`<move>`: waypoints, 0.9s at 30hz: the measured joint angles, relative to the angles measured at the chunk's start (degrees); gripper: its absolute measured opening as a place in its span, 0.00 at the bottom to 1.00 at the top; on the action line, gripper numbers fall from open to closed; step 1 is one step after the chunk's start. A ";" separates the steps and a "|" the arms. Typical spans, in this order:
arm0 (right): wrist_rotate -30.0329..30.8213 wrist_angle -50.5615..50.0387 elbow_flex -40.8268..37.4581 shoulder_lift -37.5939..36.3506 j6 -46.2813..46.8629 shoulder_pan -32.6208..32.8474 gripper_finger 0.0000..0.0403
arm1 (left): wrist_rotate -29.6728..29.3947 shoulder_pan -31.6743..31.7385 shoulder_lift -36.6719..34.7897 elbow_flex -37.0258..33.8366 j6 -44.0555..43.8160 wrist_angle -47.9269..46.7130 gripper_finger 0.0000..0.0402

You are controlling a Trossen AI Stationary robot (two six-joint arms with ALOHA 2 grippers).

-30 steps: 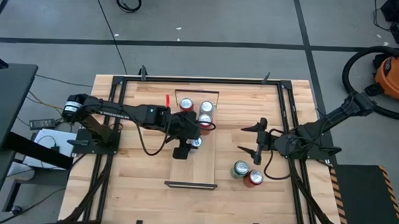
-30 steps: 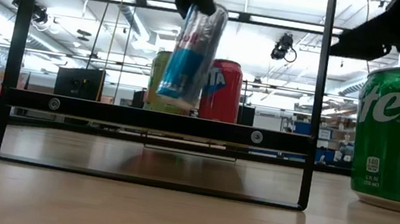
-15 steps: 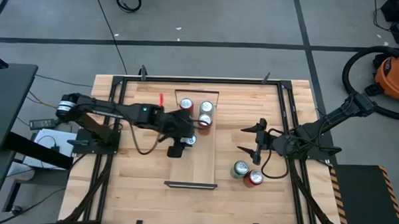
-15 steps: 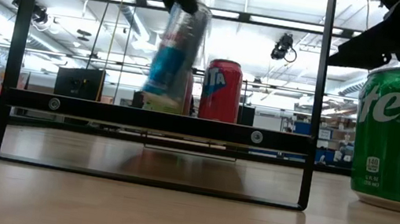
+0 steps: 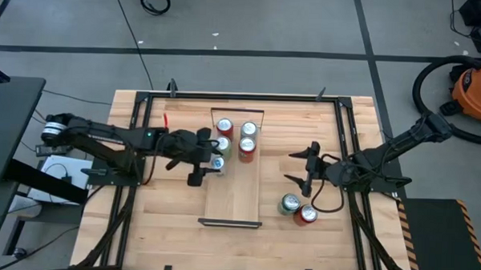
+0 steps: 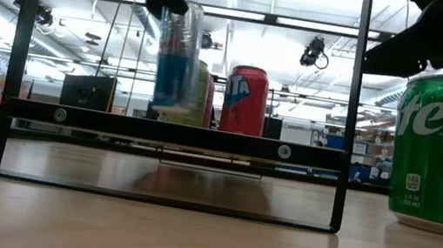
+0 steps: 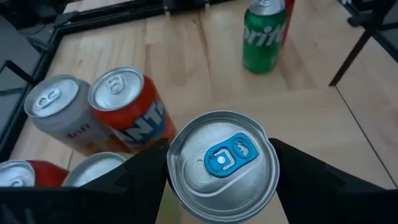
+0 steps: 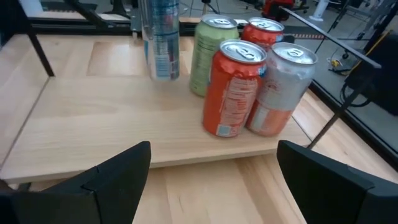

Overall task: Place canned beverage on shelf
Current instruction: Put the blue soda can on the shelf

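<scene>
My left gripper (image 5: 207,160) is shut on a slim silver-and-blue can (image 5: 217,161), which stands upright over the shelf's left edge, a little higher than the other cans. The shelf (image 5: 234,195) is a light-wood plank with black end frames. Several cans (image 5: 246,145) stand together on its far half. In the low view the slim can (image 6: 176,64) shows a little above the plank (image 6: 176,133). My right gripper (image 5: 307,171) is open and empty, right of the shelf, above a green can (image 5: 289,203) and a red can (image 5: 306,214) on the table. My left gripper pinches the slim can's side wall just below its top rim (image 7: 186,186), one finger (image 7: 140,177) on each side. The fingers come from the table's left, slanting down. The can hangs upright; its bottom (image 6: 169,112) is a little above the plank.
An orange can (image 8: 233,90) and a silver one (image 8: 283,87) stand nearest the shelf's right edge, a green (image 8: 212,53) and a red one (image 8: 264,31) to the left of them. The shelf's near half (image 5: 234,203) is bare wood. Black frame bars (image 6: 350,117) rise at its ends.
My left gripper has carried the slim can toward the table's left edge, from the middle of the shelf to its left edge. The can was tilted and now stands upright. My right gripper has kept still.
</scene>
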 joint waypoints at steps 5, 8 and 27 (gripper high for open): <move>-0.10 0.39 0.00 0.00 -0.12 -1.93 0.89 | 6.79 2.87 0.30 0.07 1.71 -0.51 0.64; -0.89 1.20 0.01 0.00 0.27 -3.17 0.89 | 8.94 3.88 0.28 0.07 3.44 -0.97 0.64; -0.95 3.97 0.06 1.31 6.79 -4.85 0.89 | 18.03 9.40 3.34 -0.17 14.87 -2.56 0.64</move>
